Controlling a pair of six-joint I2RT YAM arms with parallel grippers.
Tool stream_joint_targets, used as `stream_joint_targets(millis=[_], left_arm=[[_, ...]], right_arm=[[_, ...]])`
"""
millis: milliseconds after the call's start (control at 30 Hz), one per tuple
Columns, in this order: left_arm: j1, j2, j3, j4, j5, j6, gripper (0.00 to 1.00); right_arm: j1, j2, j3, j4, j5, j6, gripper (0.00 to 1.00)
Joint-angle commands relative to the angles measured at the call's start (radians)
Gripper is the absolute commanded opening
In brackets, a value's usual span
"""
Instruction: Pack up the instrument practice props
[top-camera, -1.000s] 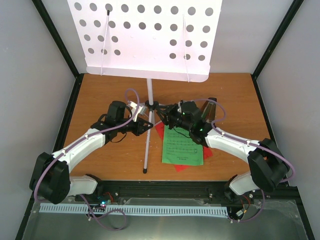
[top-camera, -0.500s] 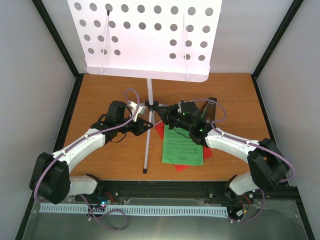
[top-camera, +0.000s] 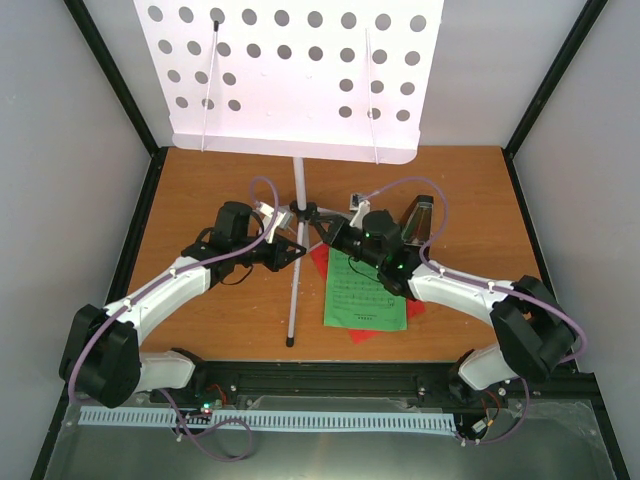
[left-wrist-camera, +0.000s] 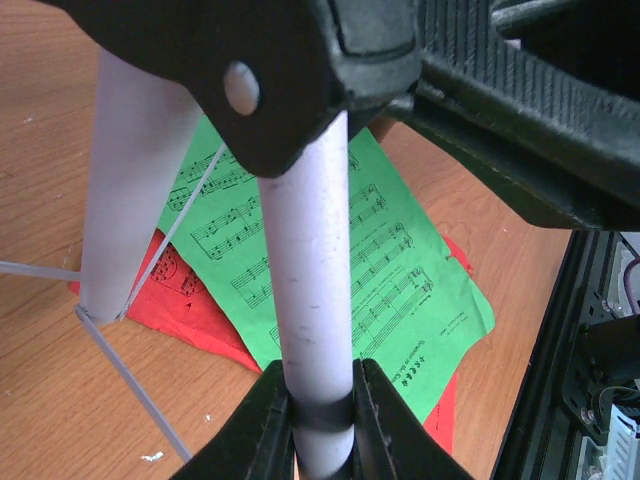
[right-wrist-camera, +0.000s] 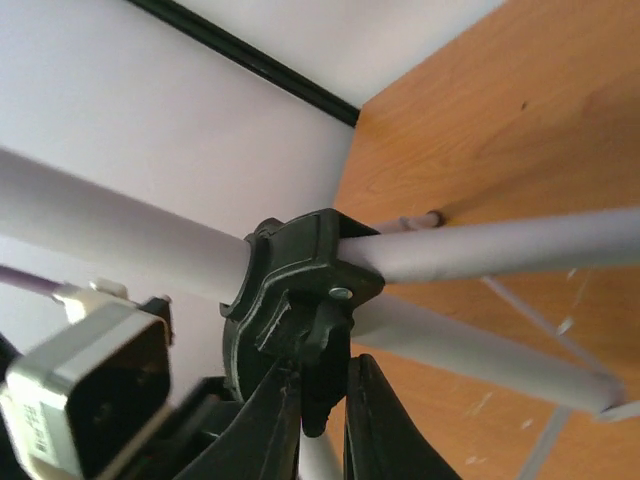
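The music stand's pale perforated desk (top-camera: 290, 80) stands at the back on a white pole (top-camera: 298, 185). Its black tripod hub (top-camera: 305, 212) sits between my grippers. My left gripper (top-camera: 290, 250) is shut on a white stand tube (left-wrist-camera: 315, 300), the jaws (left-wrist-camera: 322, 420) pressed to both sides. My right gripper (top-camera: 326, 230) is shut on the hub's black clamp lever (right-wrist-camera: 335, 340), just under the hub (right-wrist-camera: 295, 290). The green sheet (top-camera: 365, 295) lies on the red sheet (top-camera: 322, 262) below the right gripper; both show in the left wrist view (left-wrist-camera: 400, 290). The black metronome (top-camera: 418, 218) stands right of my right wrist.
One long tripod leg (top-camera: 292, 310) runs toward the table's front edge. Thin silver braces (left-wrist-camera: 130, 370) spread over the wooden table (top-camera: 210, 180). Grey walls with black frame posts (top-camera: 125, 100) close in the sides and back.
My right gripper has stayed in place at the hub and its wrist has turned, leaving more of the metronome in view. The left arm and stand have not moved.
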Motion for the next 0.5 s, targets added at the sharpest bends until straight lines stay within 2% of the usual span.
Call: stream_joint_targets(millis=[0,233,467], left_arm=[[0.004,0.019,0.023,-0.027,-0.028,0.066,0.04],[0.005,0.028,0.024,-0.024,-0.016,0.064,0.03],[0.004,0.025,0.026,-0.023,-0.01,0.064,0.02]], right_arm=[[0.051,-0.006,0.033,-0.112,0.109,-0.607,0.06],[0.077,-0.015,0.042,-0.172,0.244,-1.325,0.03],[0.087,0.016,0.059,-0.129,0.394,-1.866,0.03]])
